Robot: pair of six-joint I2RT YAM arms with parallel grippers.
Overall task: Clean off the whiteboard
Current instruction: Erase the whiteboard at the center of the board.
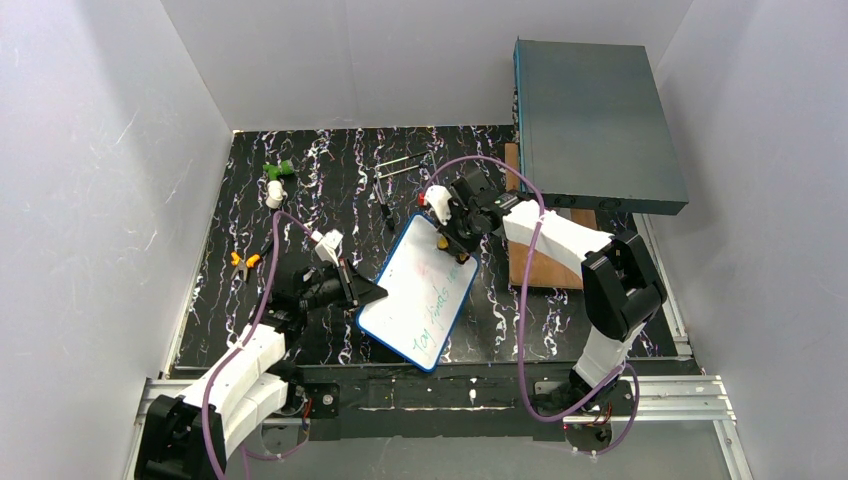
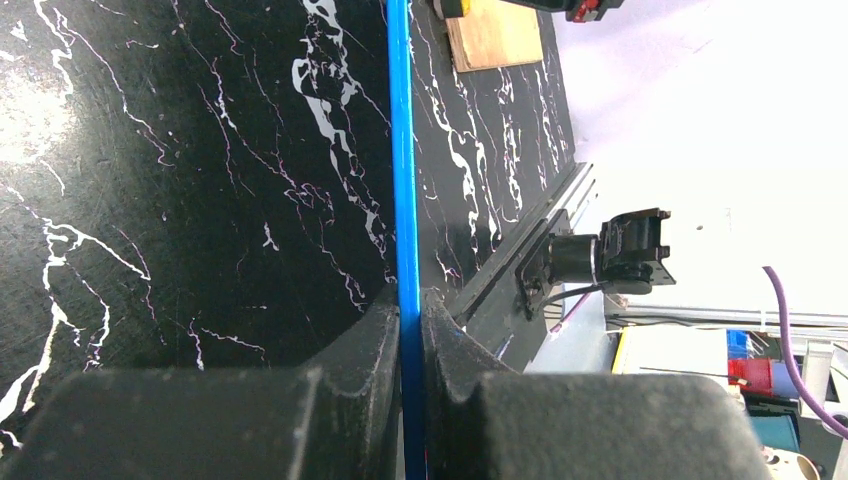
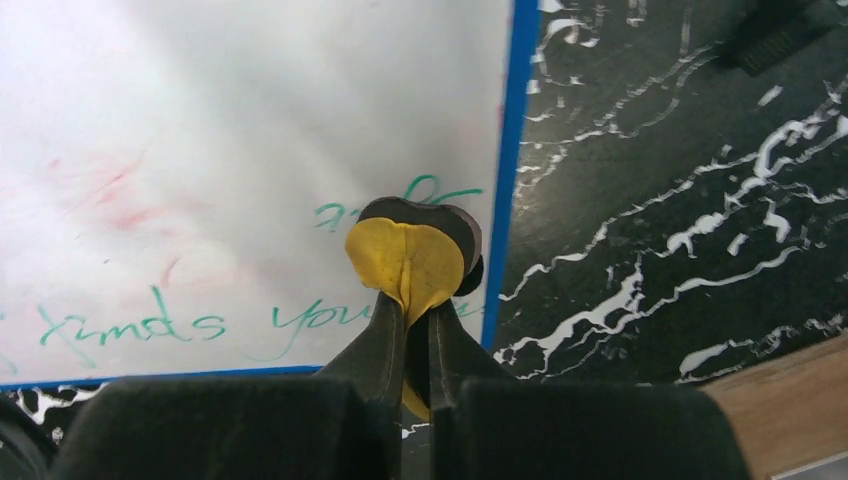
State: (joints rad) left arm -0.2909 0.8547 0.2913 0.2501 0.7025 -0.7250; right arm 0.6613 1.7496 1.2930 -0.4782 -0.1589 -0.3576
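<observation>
The whiteboard (image 1: 420, 290), white with a blue frame, is held slanted above the black marbled table, with green handwriting on its lower half and faint red smudges above. My left gripper (image 1: 368, 293) is shut on its left blue edge (image 2: 403, 200), seen edge-on between the fingers in the left wrist view. My right gripper (image 1: 457, 243) is shut on a small yellow eraser with a black underside (image 3: 412, 255). The eraser sits on the board's surface (image 3: 250, 150) near the right frame, over the green writing.
A large grey-teal box (image 1: 595, 125) stands at the back right on a wooden board (image 1: 545, 268). A green-and-white object (image 1: 275, 180) and orange clips (image 1: 243, 261) lie at the left; thin metal rods (image 1: 400, 165) lie at the back centre.
</observation>
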